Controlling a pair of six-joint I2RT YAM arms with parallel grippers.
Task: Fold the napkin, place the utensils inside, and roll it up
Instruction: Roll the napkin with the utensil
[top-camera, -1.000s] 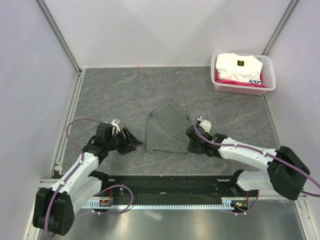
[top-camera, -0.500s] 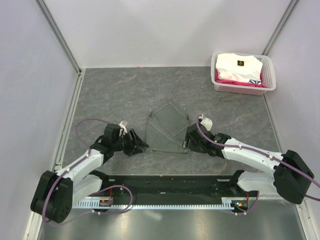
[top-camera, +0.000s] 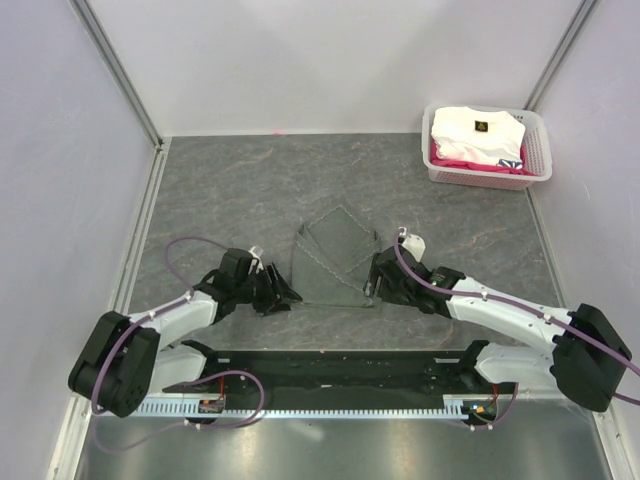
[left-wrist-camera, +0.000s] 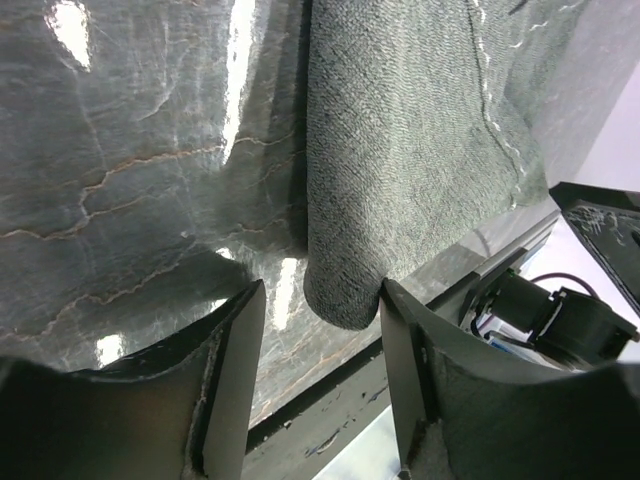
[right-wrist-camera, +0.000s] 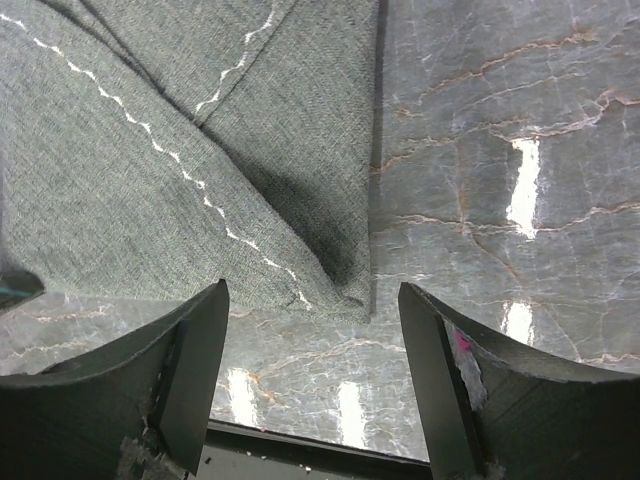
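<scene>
While the napkin (top-camera: 333, 262) lies only partly folded on the bench (top-camera: 230, 190), with an upper layer turned askew so that its pale stitched hem crosses the layer beneath, the folding step is judged to be in hand and not finished. No spoon is seen in any view, so filling and rolling are not yet begun.

Left tool (top-camera: 283, 291): low over the bench, jaws moderately apart, holding nothing. One rounded, doubled corner of the cloth sits between its fingers, just ahead of the tips and close to one finger. Contact cannot be confirmed.

Right tool (top-camera: 377, 283): low over the bench, jaws wide and empty. A second corner lies flat just ahead of it, roughly centred between the fingers, with bare bench beyond to one side.

The cloth thus lies between the two tools, each facing a corner.

Judgement on the next move: the left tool should close on the corner before it. The fingers must go down to the bench to catch such thin fabric, and the layers taken must be those meant for the next fold
</scene>
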